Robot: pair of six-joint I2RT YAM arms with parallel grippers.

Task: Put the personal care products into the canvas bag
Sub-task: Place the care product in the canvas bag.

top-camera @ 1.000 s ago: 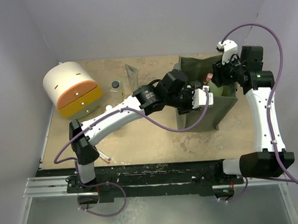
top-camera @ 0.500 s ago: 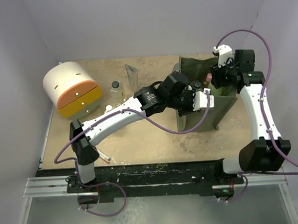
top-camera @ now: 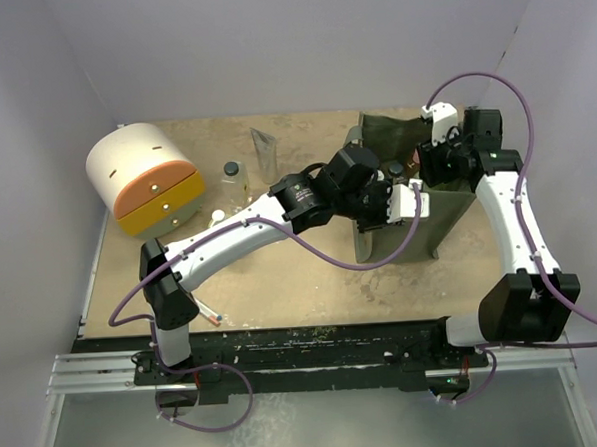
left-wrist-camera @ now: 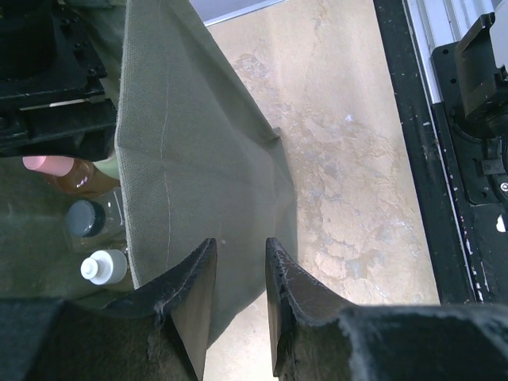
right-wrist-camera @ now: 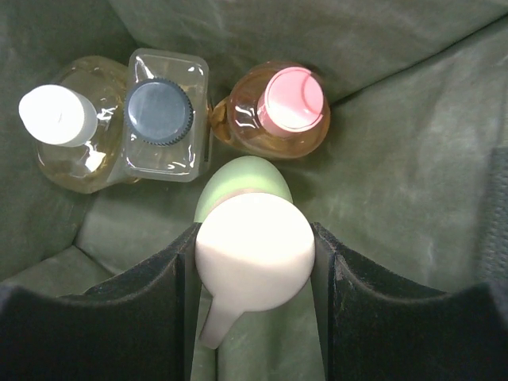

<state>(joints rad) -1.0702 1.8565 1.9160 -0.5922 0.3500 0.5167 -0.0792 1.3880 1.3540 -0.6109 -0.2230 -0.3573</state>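
Olive canvas fills your right wrist view and part of your left one. Your right end effector (right-wrist-camera: 254,270) is down inside the canvas bag (right-wrist-camera: 397,119), its two fingers pressed against opposite sides of the cream pump cap of the pale green bottle (right-wrist-camera: 242,182), so that bottle is pinched and upright. You cannot tell whether its base rests on the bag's floor.

Three other products stand together at the bottom of the bag, just beyond it: an amber bottle (right-wrist-camera: 290,103) with a pink cap, a dark-capped bottle (right-wrist-camera: 163,111) of clear plastic touching it on one side, and a white-capped bottle (right-wrist-camera: 55,115) of yellowish liquid pressed against that one.

Your left end effector (left-wrist-camera: 238,246) sits at the bag's near-left wall. Its fingers (left-wrist-camera: 194,294) stand a little apart with the canvas showing in the gap. From these views you cannot tell whether they pinch the cloth or only straddle it.

Out on the desk (top-camera: 281,274), well apart from the bag, a black-capped bottle (top-camera: 232,177) stands beside the white and orange domed box (top-camera: 146,181), and the silver-grey tube (top-camera: 264,150) lies just past it toward the back. A thin pen-like stick (top-camera: 208,313) lies near the left arm's base.
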